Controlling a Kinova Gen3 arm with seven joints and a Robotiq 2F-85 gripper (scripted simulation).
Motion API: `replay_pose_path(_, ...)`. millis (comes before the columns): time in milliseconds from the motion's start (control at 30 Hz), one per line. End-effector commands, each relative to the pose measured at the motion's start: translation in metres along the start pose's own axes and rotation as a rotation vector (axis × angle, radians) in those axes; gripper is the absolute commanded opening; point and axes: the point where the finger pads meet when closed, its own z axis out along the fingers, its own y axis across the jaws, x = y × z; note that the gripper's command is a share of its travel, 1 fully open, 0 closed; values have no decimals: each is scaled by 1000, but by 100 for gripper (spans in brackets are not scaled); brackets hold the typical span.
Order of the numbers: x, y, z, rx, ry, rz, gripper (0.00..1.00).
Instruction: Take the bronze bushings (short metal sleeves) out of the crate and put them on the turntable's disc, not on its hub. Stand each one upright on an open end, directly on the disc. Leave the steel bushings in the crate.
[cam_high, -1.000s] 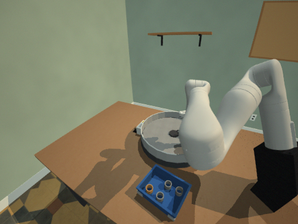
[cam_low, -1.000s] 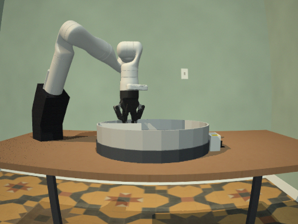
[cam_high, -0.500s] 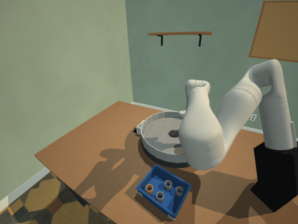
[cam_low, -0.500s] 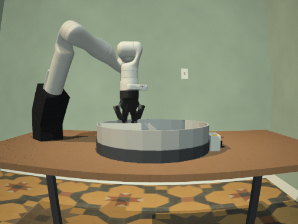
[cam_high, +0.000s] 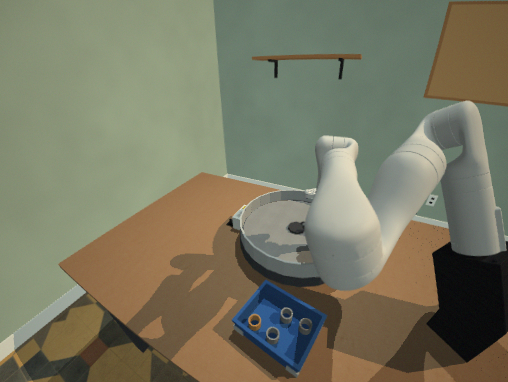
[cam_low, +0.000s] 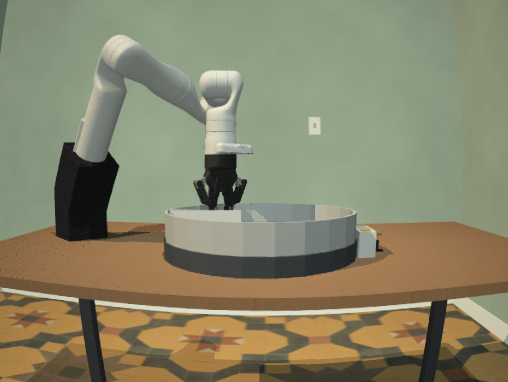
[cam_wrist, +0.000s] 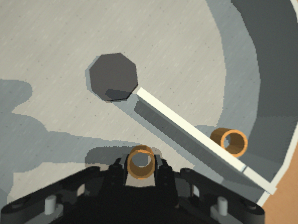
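Observation:
My gripper (cam_low: 220, 206) (cam_wrist: 141, 162) is shut on a bronze bushing (cam_wrist: 142, 175), its open end facing the wrist camera, above the turntable's disc (cam_high: 270, 215) (cam_wrist: 170, 45). The arm hides the gripper in the top view. Whether the held bushing touches the disc, I cannot tell. Another bronze bushing (cam_wrist: 218, 135) stands upright on the disc near the outer wall, beyond the pale bar. The dark hub (cam_high: 296, 228) (cam_wrist: 112, 77) is bare. In the blue crate (cam_high: 295, 303) are one bronze bushing (cam_high: 254, 328) and three steel ones (cam_high: 286, 321) (cam_high: 305, 332) (cam_high: 272, 341).
A pale raised bar (cam_wrist: 190, 128) runs from the hub to the outer wall, between the held bushing and the standing one. A high grey wall (cam_low: 260, 237) rings the disc. A small white box (cam_low: 366, 244) is at the turntable's side. The crate sits beside the turntable.

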Motion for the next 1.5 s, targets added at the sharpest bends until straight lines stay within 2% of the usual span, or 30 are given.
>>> replay_pose_path(0,2,-2,1,5,5,7,0)
replay_pose_path(1467,2,-3,6,4,5,7,0)
